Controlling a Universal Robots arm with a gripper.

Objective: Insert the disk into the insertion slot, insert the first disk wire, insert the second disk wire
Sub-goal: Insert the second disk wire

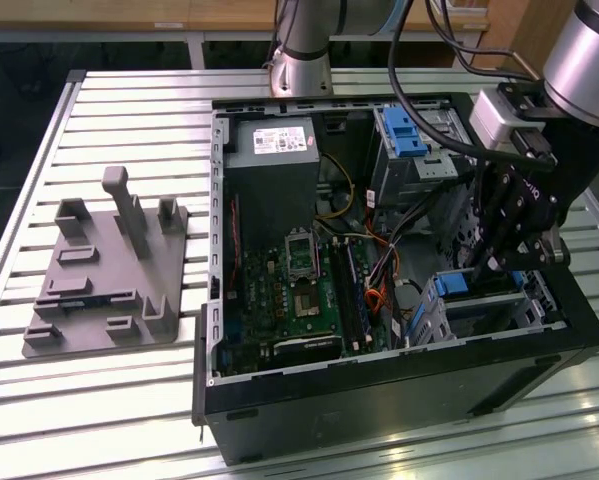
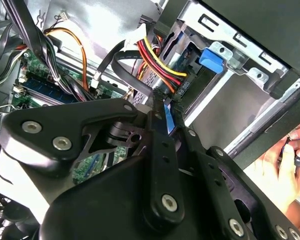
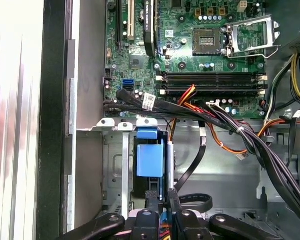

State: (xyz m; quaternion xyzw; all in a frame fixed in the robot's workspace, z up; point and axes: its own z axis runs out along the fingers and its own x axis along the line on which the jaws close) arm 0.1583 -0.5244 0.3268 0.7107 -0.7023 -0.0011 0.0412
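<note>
A slatted metal table [image 1: 129,400] is carrying an opened black computer case [image 1: 399,400], which is sitting toward the exterior view's right edge with its green motherboard [image 1: 299,290] exposed, while a grey fixture plate [image 1: 104,285] is lying near the opposite edge. Inside the case, at the corner nearest the arm, the insertion slot [image 1: 499,310] is holding the disk [image 3: 150,157], whose blue caddy is sitting down in the perforated metal cage. The black tool [image 2: 165,112] is reaching into that cage, its two fingers [image 2: 160,145] pinching closed on a connector [image 2: 179,89] at the end of a red, yellow and black wire [image 2: 155,60], right at the disk's edge. A person's hand [image 2: 285,165] is resting just outside the case wall. The likely risk: a tilted plug could jam against the disk's socket, and the crowded loose cables [image 3: 270,150] beside it could snag the fingers.
</note>
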